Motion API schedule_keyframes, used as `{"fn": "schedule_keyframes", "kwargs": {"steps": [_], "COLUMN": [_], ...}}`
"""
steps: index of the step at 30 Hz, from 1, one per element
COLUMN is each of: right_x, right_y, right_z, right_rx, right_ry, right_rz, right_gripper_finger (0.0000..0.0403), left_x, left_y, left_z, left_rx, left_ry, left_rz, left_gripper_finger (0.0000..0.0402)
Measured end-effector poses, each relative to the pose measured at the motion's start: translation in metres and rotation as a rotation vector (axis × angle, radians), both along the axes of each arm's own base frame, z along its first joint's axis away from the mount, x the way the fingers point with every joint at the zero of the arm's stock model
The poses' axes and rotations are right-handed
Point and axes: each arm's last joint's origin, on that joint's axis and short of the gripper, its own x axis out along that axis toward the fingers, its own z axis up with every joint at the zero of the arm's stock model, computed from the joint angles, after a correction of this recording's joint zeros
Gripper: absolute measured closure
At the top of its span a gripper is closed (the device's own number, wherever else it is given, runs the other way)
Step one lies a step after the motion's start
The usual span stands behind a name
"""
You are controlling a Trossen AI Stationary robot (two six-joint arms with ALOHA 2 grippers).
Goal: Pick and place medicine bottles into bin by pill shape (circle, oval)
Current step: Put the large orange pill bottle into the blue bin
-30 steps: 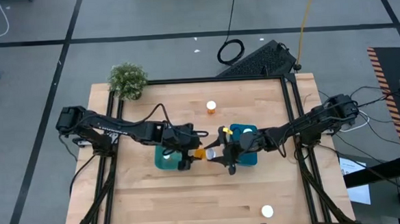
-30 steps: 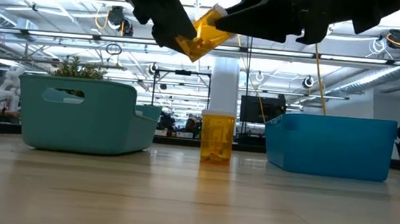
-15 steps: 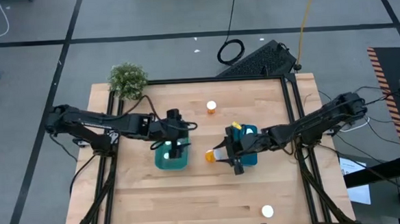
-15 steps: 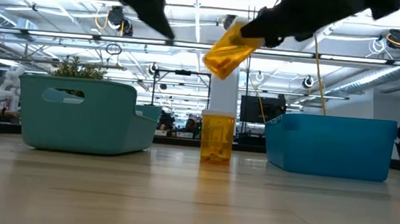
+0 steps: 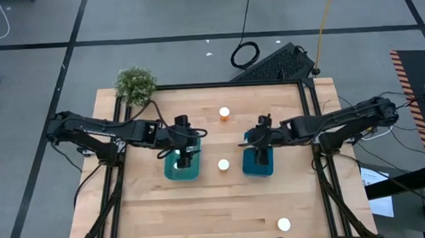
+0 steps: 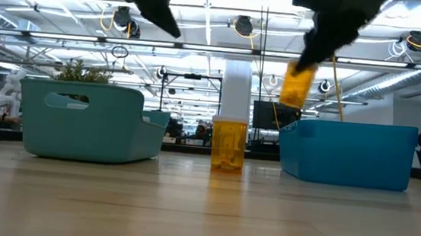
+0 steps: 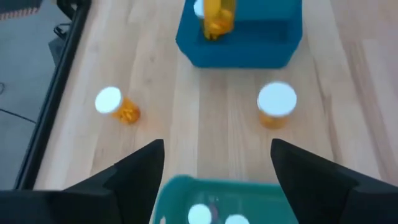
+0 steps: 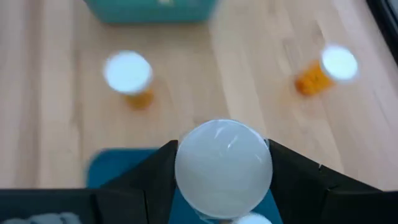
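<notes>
The bottle [image 6: 298, 84] hangs clamped in my right gripper [image 8: 222, 163] above the blue bin [image 6: 349, 151] — another bottle [image 5: 223, 164] stands between the bins. My left gripper [image 7: 216, 163] hovers over the teal bin [image 5: 182, 166] — fingers spread, empty.

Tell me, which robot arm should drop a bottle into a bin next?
The right one, probably. Its gripper already holds a white-capped bottle just above the blue bin. The left gripper hangs empty, fingers open, over the teal bin.
</notes>
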Motion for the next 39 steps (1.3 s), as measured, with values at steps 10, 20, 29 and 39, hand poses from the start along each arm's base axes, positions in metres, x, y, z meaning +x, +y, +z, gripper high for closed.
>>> {"fn": "schedule_keyframes", "kwargs": {"steps": [10,20,29,39], "right_x": [-0.002,-0.004,-0.004,-0.006], "right_y": [-0.025,-0.028,-0.028,-0.028], "right_z": [-0.026,-0.049,-0.067,-0.071], "right_rx": [0.025,0.093,0.091,0.086], "right_ry": [0.112,0.109,0.137,0.176], "right_rz": [-0.093,-0.075,-0.076,-0.079], "right_gripper_finger": [0.0190,0.0187,0.0186,0.0186], "left_x": [0.001,0.001,0.003,0.003], "left_y": [0.001,0.001,0.001,0.001], "left_z": [-0.001,0.000,0.001,0.002], "left_rx": [0.014,0.017,0.013,0.012], "left_ry": [0.004,-0.006,-0.028,-0.029], "left_rz": [-0.011,-0.017,-0.018,-0.019], "left_gripper_finger": [0.0126,0.0124,0.0128,0.0128]}}
